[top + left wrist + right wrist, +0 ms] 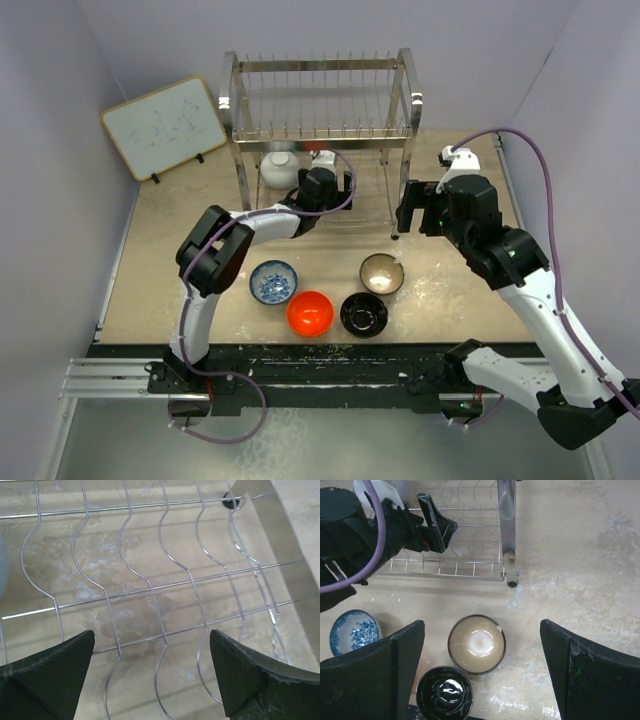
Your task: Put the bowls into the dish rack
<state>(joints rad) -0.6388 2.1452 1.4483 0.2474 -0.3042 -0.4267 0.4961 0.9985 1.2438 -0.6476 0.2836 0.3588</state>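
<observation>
Your right fingers point(375, 675) hang open and empty over the tan bowl point(476, 644), which sits on the surface point(450, 290) just in front of the right leg of the rack point(320, 66), while your left fingers point(50, 680), open too, reach inside the rack.

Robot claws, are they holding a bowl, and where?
Nothing is held: the left gripper is open over the dish rack, the right gripper open, not touching the tan-brown bowl.

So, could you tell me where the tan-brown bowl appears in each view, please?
Top external: tan-brown bowl, right of centre, just in front of the dish rack.
Left wrist: not in it.
Right wrist: tan-brown bowl, low centre, near the rack's leg.
Shared landmark: the dish rack, seen in all three.
</observation>
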